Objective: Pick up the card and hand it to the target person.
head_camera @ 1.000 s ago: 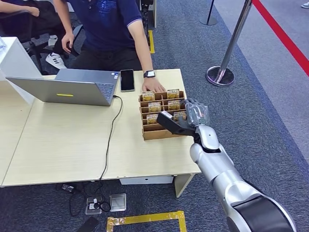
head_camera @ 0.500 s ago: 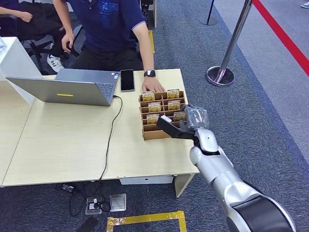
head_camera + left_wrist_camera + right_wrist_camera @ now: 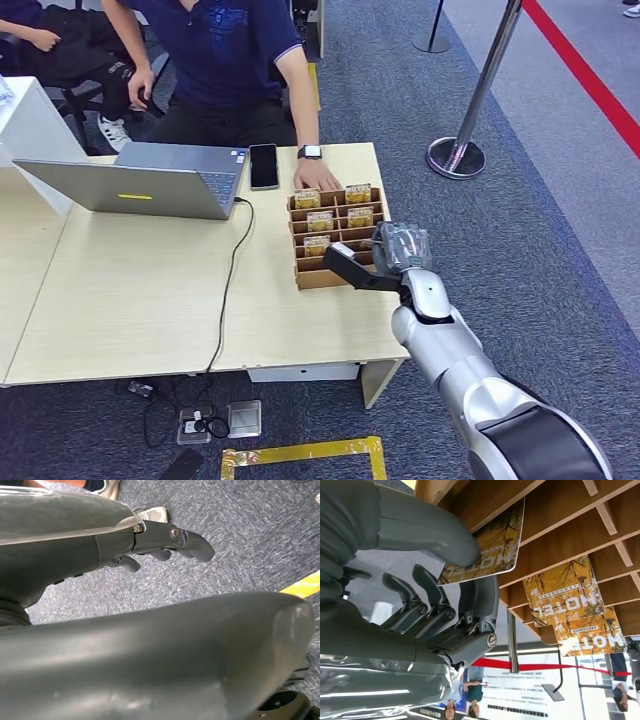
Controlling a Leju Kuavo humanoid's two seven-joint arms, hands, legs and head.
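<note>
Right hand [image 3: 444, 605] pinching upright card [image 3: 486, 547]

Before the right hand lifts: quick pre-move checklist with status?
1. Right hand on a card: ok, thumb on its face, fingers behind it.
2. Card clear of the wooden rack: not ok, its far end sits in a slot.
3. Neighbouring cards apart from the fingers: ok.
4. Person's hand clear of the rack: not ok, it rests at the rack's far edge.
5. Left hand holding nothing: ok, over the carpet.
6. Grip firmness: cannot tell.
</note>
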